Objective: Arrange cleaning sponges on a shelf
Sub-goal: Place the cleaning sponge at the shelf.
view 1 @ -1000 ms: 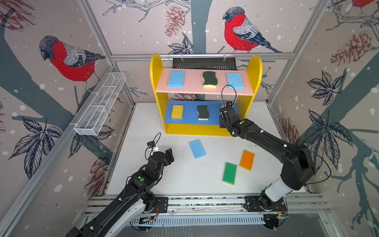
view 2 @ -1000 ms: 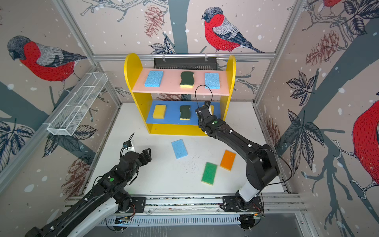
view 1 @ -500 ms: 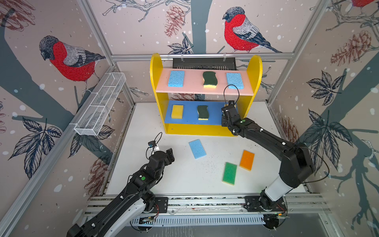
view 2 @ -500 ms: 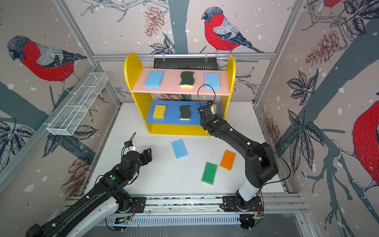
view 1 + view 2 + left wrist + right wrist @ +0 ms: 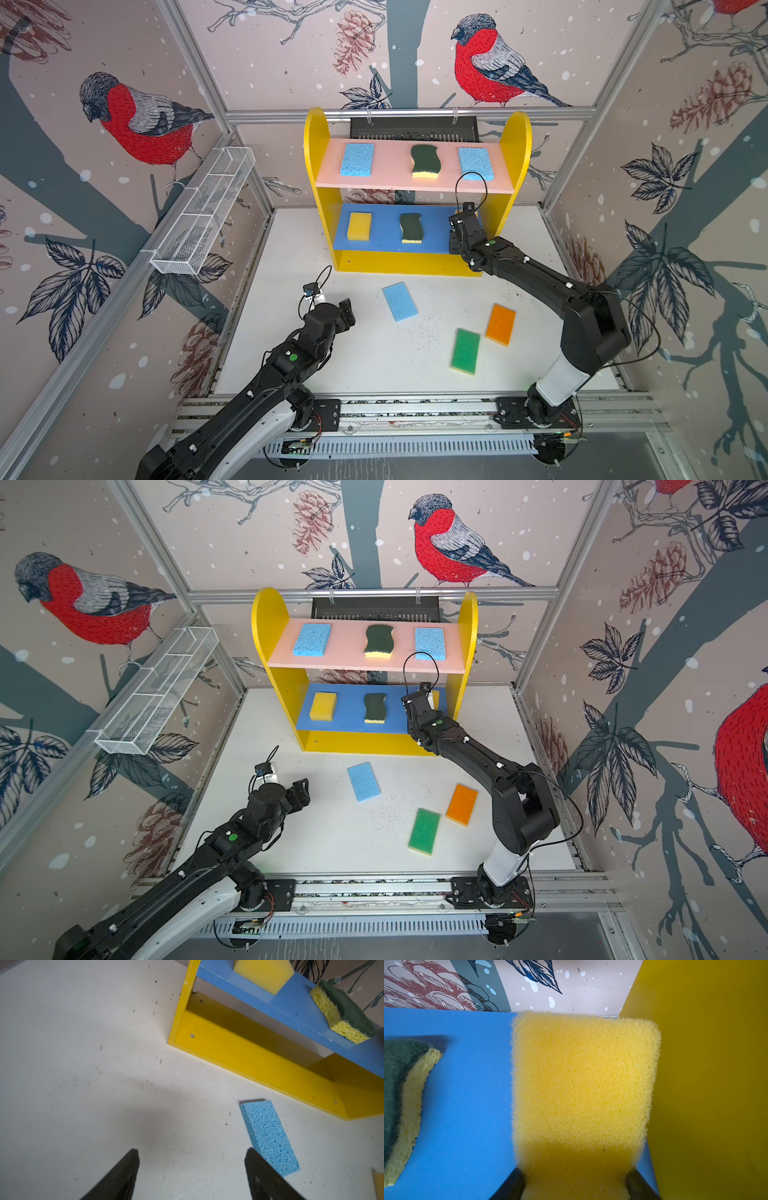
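Observation:
The shelf (image 5: pixel 515 141) stands at the back of the table. Its pink top board (image 5: pixel 390 176) carries two light blue sponges and a dark-green wavy one (image 5: pixel 424 160). On the blue middle board (image 5: pixel 386 232) lie a yellow sponge (image 5: pixel 359 225) and a second dark-green wavy one (image 5: pixel 410 227). My right gripper (image 5: pixel 459 218) is shut on another yellow sponge (image 5: pixel 583 1084), low over that board's right end, beside the side panel. A light blue sponge (image 5: pixel 400 301), a green one (image 5: pixel 465 351) and an orange one (image 5: pixel 500 324) lie on the table. My left gripper (image 5: pixel 192 1153) hovers open and empty, left of the light blue sponge (image 5: pixel 270 1138).
A long white wire-mesh basket (image 5: pixel 203 216) hangs on the left wall. A black vented box (image 5: pixel 413 126) sits behind the shelf top. The yellow bottom board (image 5: pixel 249 1053) is bare. Enclosure walls close in on three sides, and the rail runs along the front.
My right gripper has edged a little further in over the blue board with the yellow sponge. The left arm has barely shifted.

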Controlling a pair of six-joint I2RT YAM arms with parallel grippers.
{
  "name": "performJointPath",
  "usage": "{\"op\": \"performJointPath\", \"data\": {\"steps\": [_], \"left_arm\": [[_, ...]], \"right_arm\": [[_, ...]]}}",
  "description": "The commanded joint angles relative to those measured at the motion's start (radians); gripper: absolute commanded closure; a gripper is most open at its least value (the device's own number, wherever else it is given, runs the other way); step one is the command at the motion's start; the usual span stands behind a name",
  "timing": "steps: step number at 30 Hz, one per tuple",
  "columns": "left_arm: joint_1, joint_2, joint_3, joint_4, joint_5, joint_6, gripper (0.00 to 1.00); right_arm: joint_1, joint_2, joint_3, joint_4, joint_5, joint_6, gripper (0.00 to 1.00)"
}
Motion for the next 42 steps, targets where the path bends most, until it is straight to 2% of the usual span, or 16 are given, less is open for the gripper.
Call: {"op": "performJointPath", "data": {"steps": [1,35,42], "left_arm": [[0.001,0.003,0.019,0.030,-0.028,0.024,0.19],[0.000,0.013,0.007,0.027,-0.026,-0.005,0.19],[0.000,0.010,0.007,0.027,-0.027,-0.006,0.19]], "right_arm": [[-0.001,0.006,0.010,0.031,-0.002,-0.010,0.41],[-0.027,0.106,0.094,-0.037,-0.045,-0.032,0.38],[-0.027,0.104,0.108,-0.051,-0.039,-0.028,0.35]]}}
